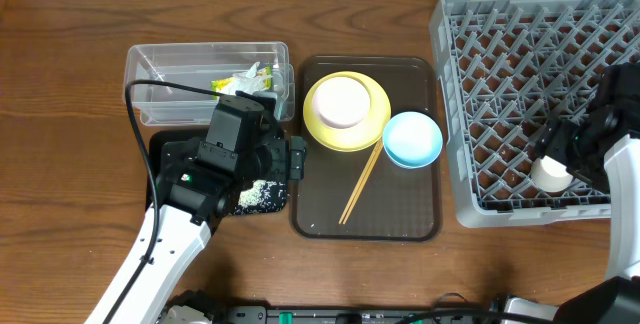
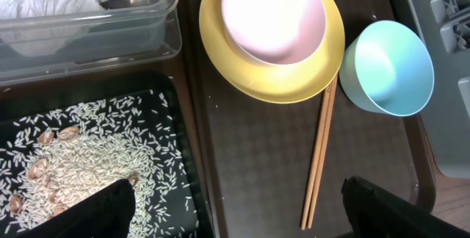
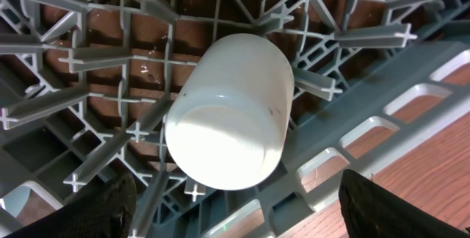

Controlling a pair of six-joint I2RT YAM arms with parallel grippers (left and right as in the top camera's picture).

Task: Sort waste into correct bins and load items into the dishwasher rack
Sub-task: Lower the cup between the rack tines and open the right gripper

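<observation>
The green-and-white wrapper (image 1: 246, 81) lies in the clear tub (image 1: 165, 67). Rice grains (image 2: 81, 131) lie in the black tray (image 1: 272, 204). The white bowl (image 1: 343, 101) sits on the yellow plate (image 1: 372, 128), with the light blue bowl (image 1: 412, 139) beside it. The pale cup (image 3: 231, 120) lies upside down in the grey rack (image 1: 500, 84) near its front edge. My left gripper (image 2: 235, 208) is open and empty over the black tray's right edge. My right gripper (image 3: 235, 201) is open just above the cup, not touching it.
A dark brown serving tray (image 1: 400, 214) holds the plate, bowls and wooden chopsticks (image 1: 360, 184). The rack stands right of it. The left arm (image 1: 190, 184) covers most of the black tray.
</observation>
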